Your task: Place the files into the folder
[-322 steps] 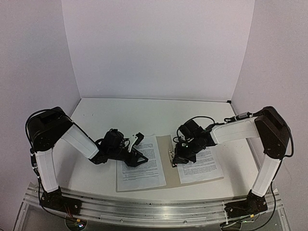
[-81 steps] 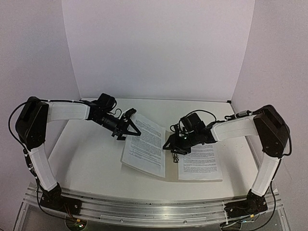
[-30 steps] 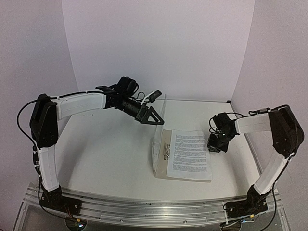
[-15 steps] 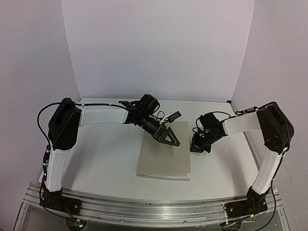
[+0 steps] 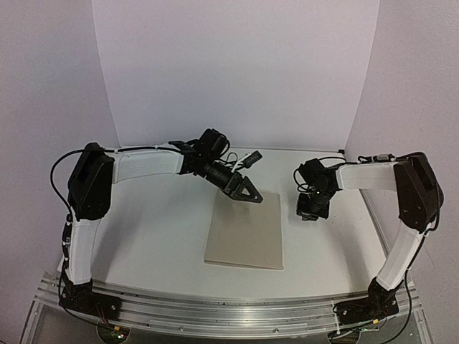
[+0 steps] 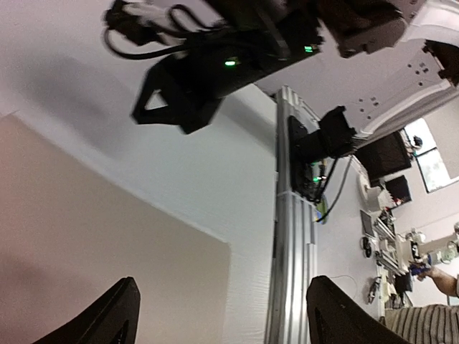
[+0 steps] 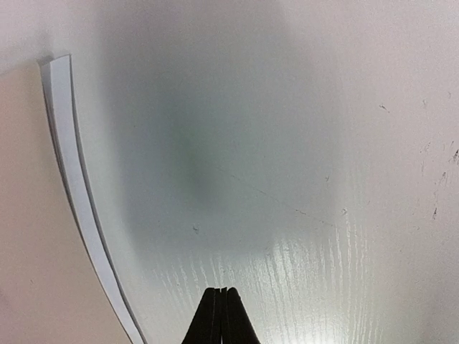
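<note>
Folder (image 5: 245,231), closed flat at frame centre: likely light, floppy card, best pinched at an edge; my left gripper (image 5: 252,178) wide above its upper right corner, right gripper (image 5: 309,212) pinched empty beside.

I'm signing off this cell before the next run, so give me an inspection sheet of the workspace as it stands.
Surface: white table, lightly scuffed near the right arm.
Job's things: folder closed and flat mid-table; of the files, only a white edge shows past the cover.
Clutter: nothing seen.
Hands: left hand open above the folder's far edge, holding nothing; right hand shut, empty, over the table beside the folder's right edge.
Cabling: cables loop along both arms, off the folder.
Surroundings: white walls on three sides; aluminium rail at the near edge.
</note>
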`<action>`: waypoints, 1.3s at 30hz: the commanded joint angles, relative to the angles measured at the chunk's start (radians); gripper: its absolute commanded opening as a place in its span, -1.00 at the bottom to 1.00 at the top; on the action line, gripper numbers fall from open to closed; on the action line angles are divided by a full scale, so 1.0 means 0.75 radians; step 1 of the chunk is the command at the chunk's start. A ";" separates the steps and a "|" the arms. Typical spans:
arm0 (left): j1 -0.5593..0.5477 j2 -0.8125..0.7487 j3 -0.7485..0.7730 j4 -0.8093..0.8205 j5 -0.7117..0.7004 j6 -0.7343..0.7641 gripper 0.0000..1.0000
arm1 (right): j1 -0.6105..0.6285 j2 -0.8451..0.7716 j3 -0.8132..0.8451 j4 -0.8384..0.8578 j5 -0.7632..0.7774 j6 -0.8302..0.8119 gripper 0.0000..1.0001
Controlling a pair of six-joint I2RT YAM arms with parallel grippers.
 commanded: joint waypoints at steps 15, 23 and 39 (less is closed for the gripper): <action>0.232 -0.242 -0.705 0.115 -0.424 0.043 0.26 | 0.086 0.266 0.193 -0.005 -0.103 -0.057 -0.94; 0.219 -0.234 -0.738 0.197 -0.358 -0.003 0.21 | 0.101 0.338 0.286 0.000 -0.135 -0.064 -0.94; 0.220 -0.372 -0.643 0.045 -0.441 0.045 0.19 | 0.073 0.118 0.253 -0.110 0.160 -0.021 -0.90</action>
